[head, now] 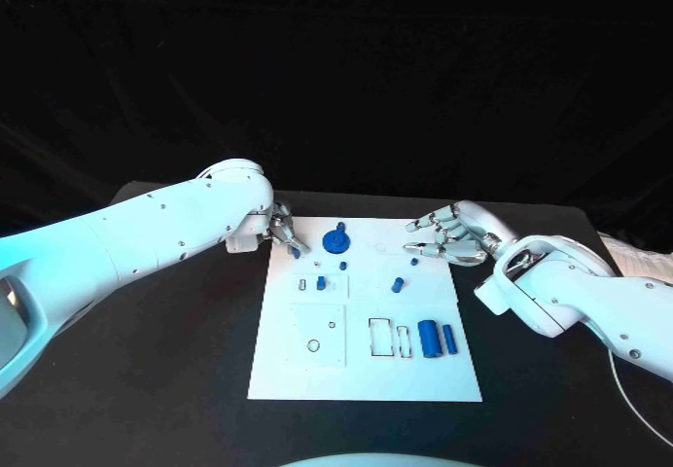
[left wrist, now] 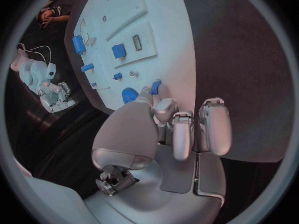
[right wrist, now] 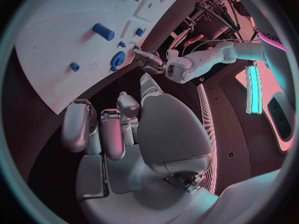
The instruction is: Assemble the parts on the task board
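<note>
Resting on the black table (head: pixel 168 370) is the white task board (head: pixel 365 375), and blue parts are being kept on it. A round blue gear (head: pixel 336 240) is standing near the board's far edge, toward its left corner. A small blue piece (head: pixel 295 252) is sitting right at the left edge, by the fingertips of the left hand (head: pixel 281 232). It cannot be told whether that piece is being pinched or only touched. The right hand (head: pixel 449 240) is being held over the far right corner with its fingers apart and nothing in them, probably waiting to help. Two blue cylinders (head: pixel 439 339) are lying side by side near the right edge, likely parked until they are needed. A small blue peg (head: pixel 399 285) is lying toward the middle.
</note>
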